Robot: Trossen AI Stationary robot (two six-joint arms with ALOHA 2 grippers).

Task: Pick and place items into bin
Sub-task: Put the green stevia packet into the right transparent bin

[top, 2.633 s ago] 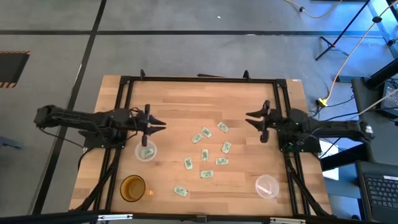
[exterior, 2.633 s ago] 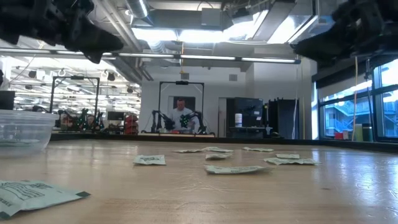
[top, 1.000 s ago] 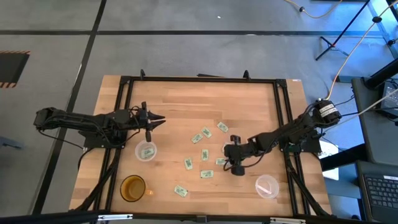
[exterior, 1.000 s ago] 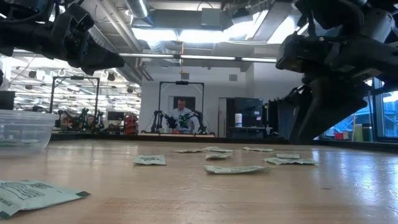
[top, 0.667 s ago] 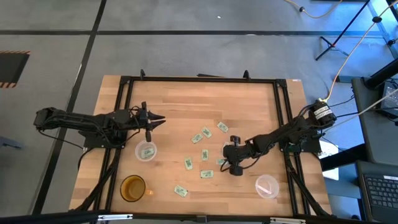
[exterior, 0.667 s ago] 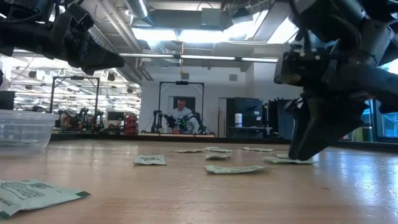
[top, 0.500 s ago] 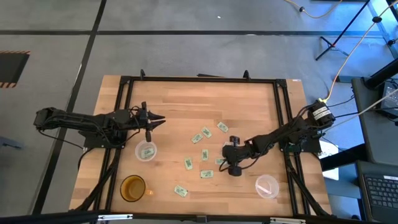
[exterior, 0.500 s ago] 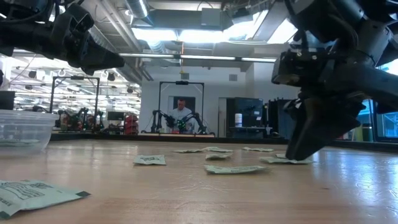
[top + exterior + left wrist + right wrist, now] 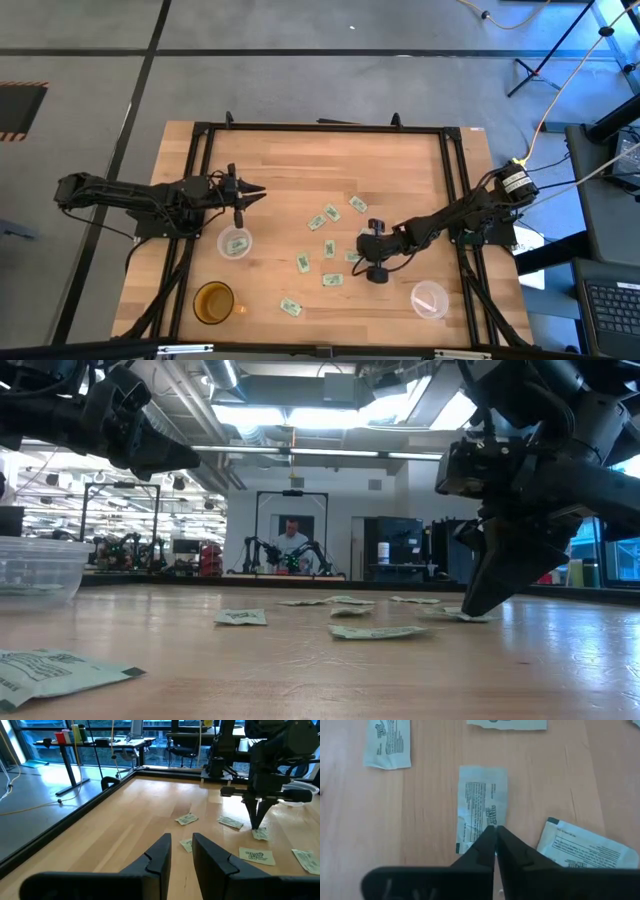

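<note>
A: Why have we got the right gripper [image 9: 495,827] down among the packets?

B: Its tips are pinched together on one packet [image 9: 482,805] lying flat on the table [image 9: 290,160] (lifts by its middle). The left gripper [image 9: 181,845] waits, narrowly parted, above the clear cup [image 9: 235,243].

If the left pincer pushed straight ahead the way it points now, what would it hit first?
Probably nothing soon. The left pincer hangs above the table, aimed across it. Ahead and below lie a packet and bare wood; depth is unclear, but the way looks free.
</note>
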